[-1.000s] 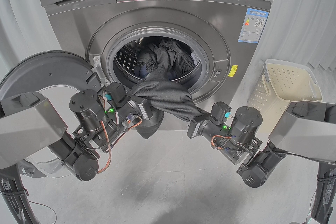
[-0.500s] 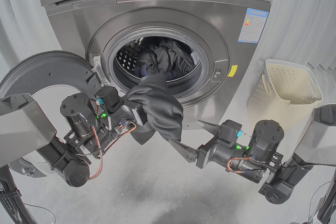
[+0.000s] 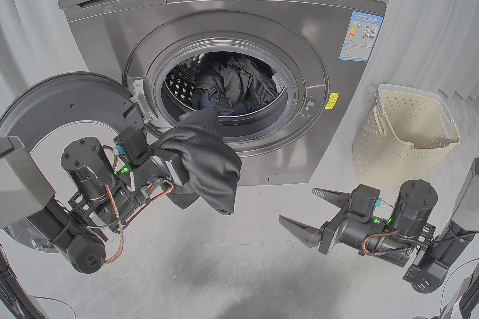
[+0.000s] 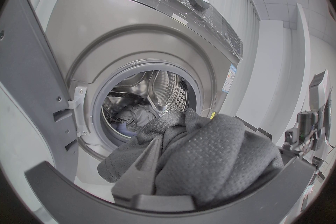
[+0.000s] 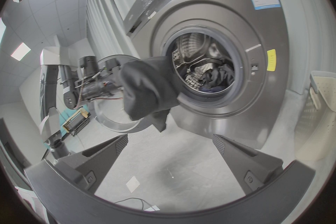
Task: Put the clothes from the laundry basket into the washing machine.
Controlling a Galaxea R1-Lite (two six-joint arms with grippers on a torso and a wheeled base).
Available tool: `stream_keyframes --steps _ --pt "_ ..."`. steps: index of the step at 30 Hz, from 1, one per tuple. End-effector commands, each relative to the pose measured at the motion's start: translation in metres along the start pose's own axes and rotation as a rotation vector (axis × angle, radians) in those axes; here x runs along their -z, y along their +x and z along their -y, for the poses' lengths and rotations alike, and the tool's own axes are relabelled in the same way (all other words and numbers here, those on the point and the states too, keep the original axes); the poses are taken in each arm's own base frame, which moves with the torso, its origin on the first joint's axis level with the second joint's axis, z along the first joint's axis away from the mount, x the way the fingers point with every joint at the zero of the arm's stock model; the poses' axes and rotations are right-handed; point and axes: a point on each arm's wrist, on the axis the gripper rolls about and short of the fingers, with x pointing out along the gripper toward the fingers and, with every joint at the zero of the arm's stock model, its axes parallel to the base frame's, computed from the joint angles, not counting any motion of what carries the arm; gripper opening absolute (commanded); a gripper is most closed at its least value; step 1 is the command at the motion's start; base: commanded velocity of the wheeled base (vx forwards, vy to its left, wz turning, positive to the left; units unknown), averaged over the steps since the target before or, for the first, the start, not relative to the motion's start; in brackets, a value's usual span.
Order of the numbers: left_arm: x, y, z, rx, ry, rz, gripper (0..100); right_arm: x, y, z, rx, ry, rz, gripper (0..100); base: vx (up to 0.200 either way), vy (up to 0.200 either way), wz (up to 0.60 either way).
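Dark grey garment (image 3: pixel 207 163) hangs bunched from the left gripper (image 4: pixel 168 168) in front of the washing machine (image 3: pixel 224 11). Its upper fold is level with the lower lip of the drum (image 3: pixel 179 85) opening and its loose end dangles free above the floor (image 3: pixel 239 265). On my left wrist feed the fabric is heaped over the gripper, with one dark finger (image 4: pixel 141 168) poking out beneath it and the jaws closed on the cloth. As I see it the piece is outside the drum; I cannot tell whether it brushes the rubber seal. Inside, a pile of dark clothes (image 3: pixel 232 83) lies toward the back of the perforated steel drum. The machine's round door (image 3: pixel 65 103) stands swung wide to the robot's left, just behind the left arm. The right gripper (image 3: pixel 298 205) hovers low over the floor, well apart from the garment, below and to the right of the opening. Its two fingers are spread wide, and my right wrist feed looks out between them at the garment and the open drum. The cream laundry basket (image 3: pixel 379 145) stands on the floor just beside the machine's right side. A pale curtain (image 3: pixel 439 11) hangs behind.
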Motion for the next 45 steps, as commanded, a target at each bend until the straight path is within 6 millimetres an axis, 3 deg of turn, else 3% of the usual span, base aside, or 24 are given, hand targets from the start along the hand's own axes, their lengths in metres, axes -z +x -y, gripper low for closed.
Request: stream_keyframes --steps 1,18,45 --pt "-0.001 -0.023 -0.005 -0.011 0.005 -0.04 0 0.001 -0.005 0.033 0.126 0.013 -0.002 100 0.0 0.0 0.0" --pt "0.008 -0.029 -0.004 -0.002 0.057 -0.087 0 -0.003 -0.004 0.039 0.188 0.015 0.019 100 0.0 0.0 0.0" --pt "0.021 -0.022 0.004 0.029 0.051 -0.123 0 0.001 -0.004 0.03 0.157 0.015 0.001 100 0.178 0.0 0.0"
